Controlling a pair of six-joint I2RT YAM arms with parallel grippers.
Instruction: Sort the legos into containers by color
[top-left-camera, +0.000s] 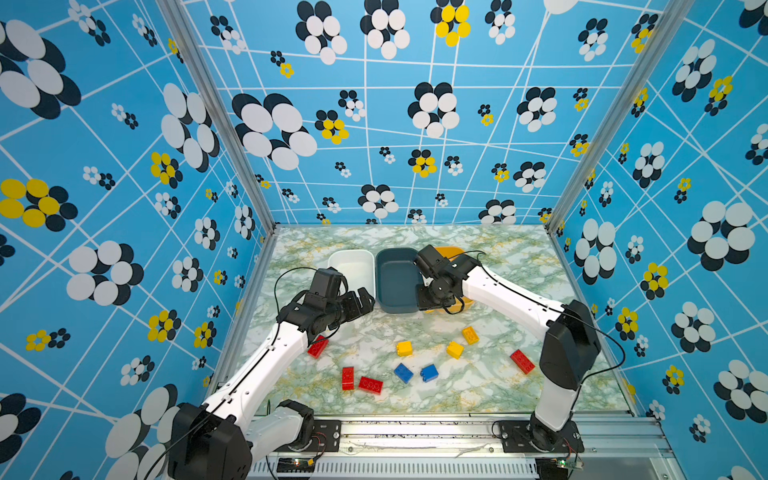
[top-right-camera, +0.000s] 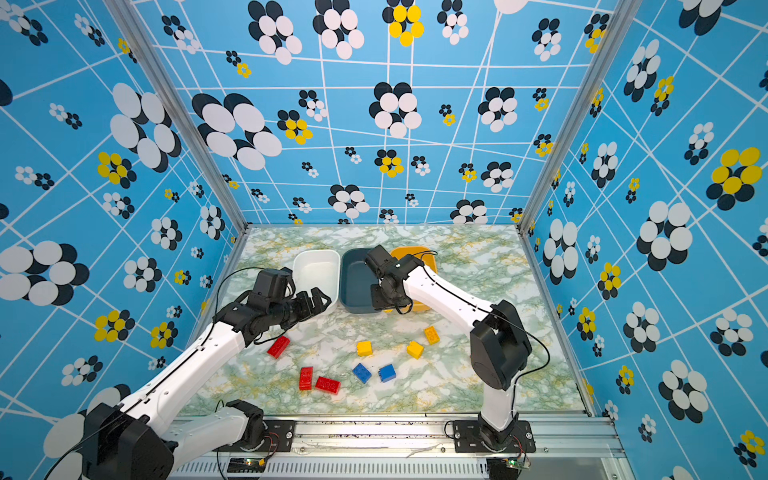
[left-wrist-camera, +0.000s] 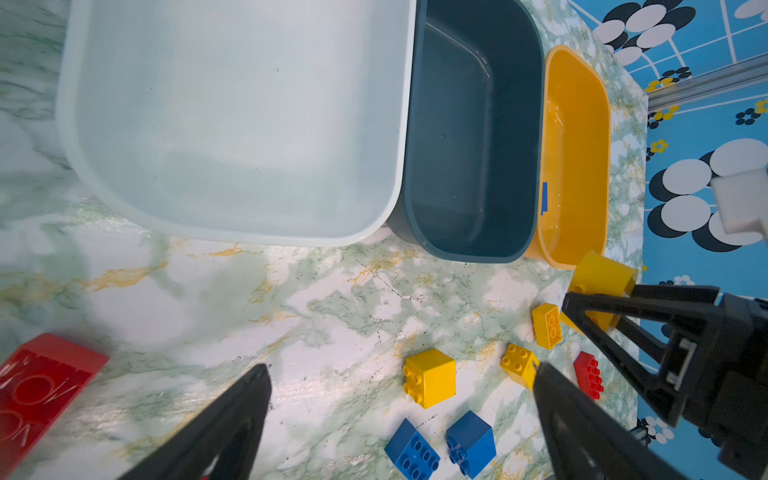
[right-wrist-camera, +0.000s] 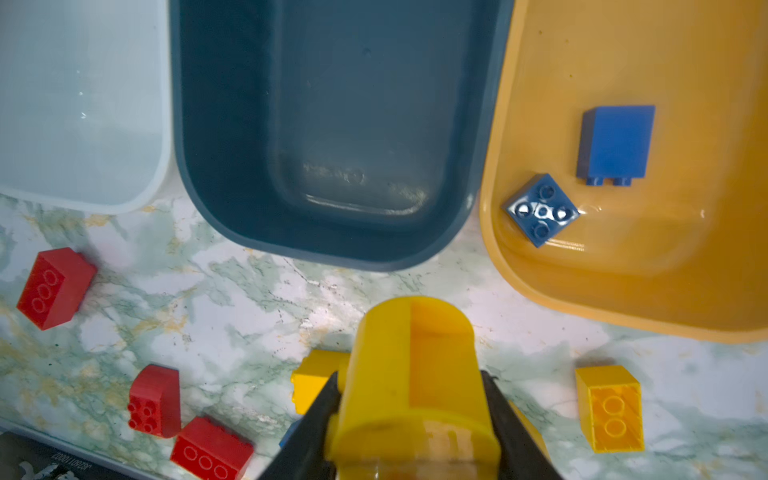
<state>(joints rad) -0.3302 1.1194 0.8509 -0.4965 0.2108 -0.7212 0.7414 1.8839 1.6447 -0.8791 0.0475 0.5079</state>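
Legos (top-left-camera: 404, 348) dot your worktop (top-left-camera: 478, 386); your right fingers (right-wrist-camera: 307, 436) clamp the rounded yellow piece (right-wrist-camera: 415, 374), left fingers (left-wrist-camera: 224, 428) spread wide.

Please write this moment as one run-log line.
left gripper: open, empty | right gripper: shut on rounded yellow piece | yellow-orange tub: two blue bricks | white tub, teal tub: empty

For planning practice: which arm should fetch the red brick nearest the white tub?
Left. The left gripper hangs open near the red brick; the right gripper, by the teal tub, grips a yellow piece.
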